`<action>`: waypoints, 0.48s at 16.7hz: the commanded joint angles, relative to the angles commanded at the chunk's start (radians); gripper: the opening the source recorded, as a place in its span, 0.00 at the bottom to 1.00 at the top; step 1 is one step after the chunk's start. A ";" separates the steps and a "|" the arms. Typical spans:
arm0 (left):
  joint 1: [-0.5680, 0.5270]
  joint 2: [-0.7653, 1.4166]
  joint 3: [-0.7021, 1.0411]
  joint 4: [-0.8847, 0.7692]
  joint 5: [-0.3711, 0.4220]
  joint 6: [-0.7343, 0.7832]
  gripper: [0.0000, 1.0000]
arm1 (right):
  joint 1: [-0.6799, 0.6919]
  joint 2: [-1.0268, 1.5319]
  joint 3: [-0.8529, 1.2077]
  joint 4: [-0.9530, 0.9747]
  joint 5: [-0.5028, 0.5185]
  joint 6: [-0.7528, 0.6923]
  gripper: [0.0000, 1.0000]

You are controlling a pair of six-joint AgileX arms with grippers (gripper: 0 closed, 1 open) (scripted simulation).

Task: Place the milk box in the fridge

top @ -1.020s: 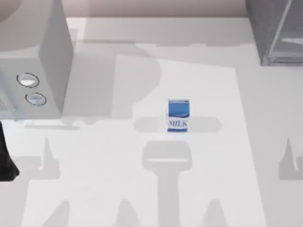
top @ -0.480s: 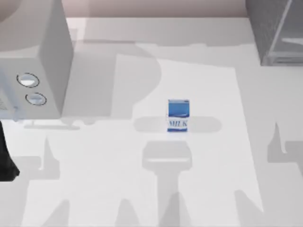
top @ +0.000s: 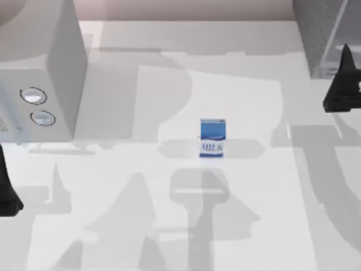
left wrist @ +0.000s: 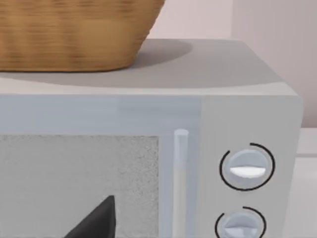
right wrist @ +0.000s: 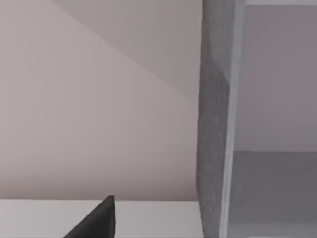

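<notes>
The milk box (top: 212, 138) stood upright near the middle of the desk (top: 169, 96), untouched, its "MILK" face toward the near edge, well apart from both arms. The fridge (top: 327, 34) occupied the far right corner of the desk, and the right gripper (top: 342, 84) hung just in front of its lower edge; in the right wrist view the fridge's pale frame (right wrist: 230, 124) and speckled side ran close ahead, with only one dark tip of the gripper visible, so I cannot tell whether its fingers were wide or narrow. The left gripper (top: 7, 195) sat parked at the left edge of the desk, facing the light grey box with two knobs (top: 39, 79), which carried a wicker basket (left wrist: 74, 32); its finger spread could not be told either. The step in hand looked like the right arm coming in past the fridge, probably to pick up the carton. To do that well, the arm should line up squarely with the milk box and close its fingers around it. It should come down low enough to grasp the carton.
</notes>
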 joint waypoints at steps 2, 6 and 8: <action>0.000 0.000 0.000 0.000 0.000 0.000 1.00 | 0.078 0.217 0.071 0.138 0.084 0.001 1.00; 0.000 0.000 0.000 0.000 0.000 0.000 1.00 | 0.232 0.640 0.208 0.407 0.250 0.004 1.00; 0.000 0.000 0.000 0.000 0.000 0.000 1.00 | 0.303 0.835 0.272 0.532 0.327 0.006 1.00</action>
